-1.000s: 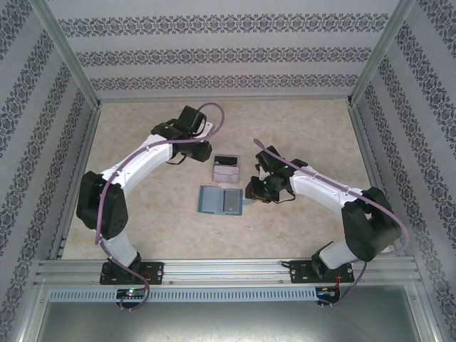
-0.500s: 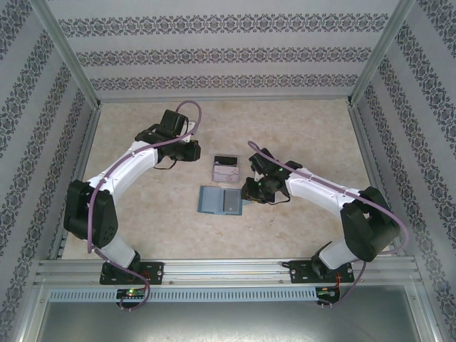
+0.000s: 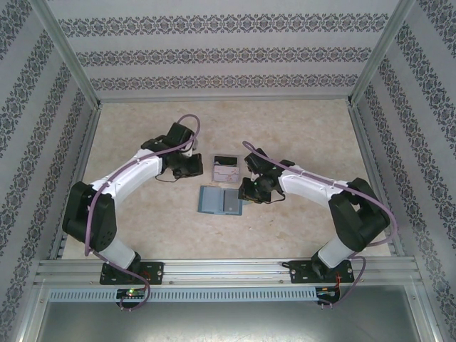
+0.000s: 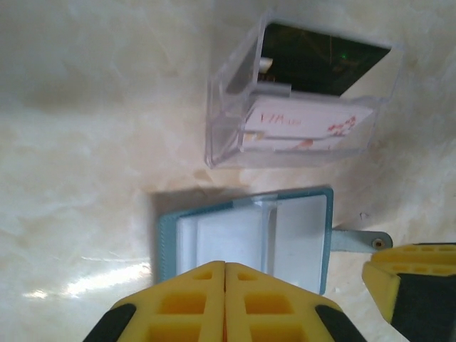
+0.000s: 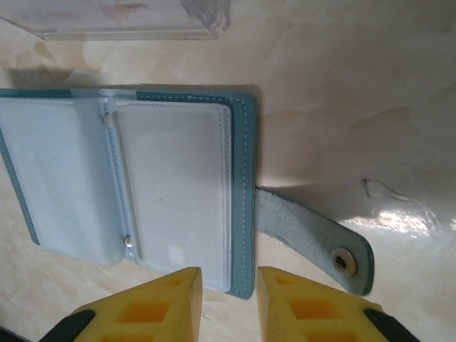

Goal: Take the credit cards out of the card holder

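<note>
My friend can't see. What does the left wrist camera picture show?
An open teal card holder lies flat on the pale table, just beyond the shut left gripper. Behind it, a clear tray holds a dark card and a pale card.

bright, even light; glare on the table [image 5: 399, 214]; wrist views slightly soft.

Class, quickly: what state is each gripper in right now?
Left gripper: closed, empty.
Right gripper: slightly open over the card holder edge, holding nothing.
</note>
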Controlling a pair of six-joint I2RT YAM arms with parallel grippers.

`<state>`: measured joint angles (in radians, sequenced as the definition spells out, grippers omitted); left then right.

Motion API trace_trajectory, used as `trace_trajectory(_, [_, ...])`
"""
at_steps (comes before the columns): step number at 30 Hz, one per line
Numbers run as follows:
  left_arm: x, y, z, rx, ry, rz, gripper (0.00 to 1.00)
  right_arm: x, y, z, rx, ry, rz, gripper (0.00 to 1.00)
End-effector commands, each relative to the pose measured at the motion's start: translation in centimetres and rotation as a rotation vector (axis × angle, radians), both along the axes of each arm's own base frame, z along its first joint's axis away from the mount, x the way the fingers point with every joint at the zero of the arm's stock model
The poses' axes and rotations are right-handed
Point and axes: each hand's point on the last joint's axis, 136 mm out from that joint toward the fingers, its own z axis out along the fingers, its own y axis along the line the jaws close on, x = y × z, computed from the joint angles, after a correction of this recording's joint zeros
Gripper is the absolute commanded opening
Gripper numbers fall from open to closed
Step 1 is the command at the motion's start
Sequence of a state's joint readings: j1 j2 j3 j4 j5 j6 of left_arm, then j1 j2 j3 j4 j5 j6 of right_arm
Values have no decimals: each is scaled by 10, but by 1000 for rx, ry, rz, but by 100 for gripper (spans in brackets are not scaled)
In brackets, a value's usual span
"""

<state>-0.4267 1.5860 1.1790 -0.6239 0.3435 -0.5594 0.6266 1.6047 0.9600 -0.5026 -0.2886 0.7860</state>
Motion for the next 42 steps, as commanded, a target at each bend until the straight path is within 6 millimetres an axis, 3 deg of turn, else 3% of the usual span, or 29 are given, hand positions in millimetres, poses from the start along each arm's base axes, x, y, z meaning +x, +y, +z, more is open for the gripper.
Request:
trace_trajectory(1, [-14,-17,0,-80,29,35,8,3,13,0,25,2,37,27])
trace_trajectory(10, [-28,-50,-15,-125,12,14,22,9,11,-16,0,43,74,26])
trace_trajectory(19, [-43,-88,-34,-152,62,-56,17,8,-3,-25,-43,59,75,26])
trace_trajectory(28, [-51,-111,-51,-146,128,-97,10,5,-10,-41,-59,87,67,23])
trace_trajectory(42, [-59,-138,-68,-184,188,-135,11,1,-10,-48,-41,101,60,16])
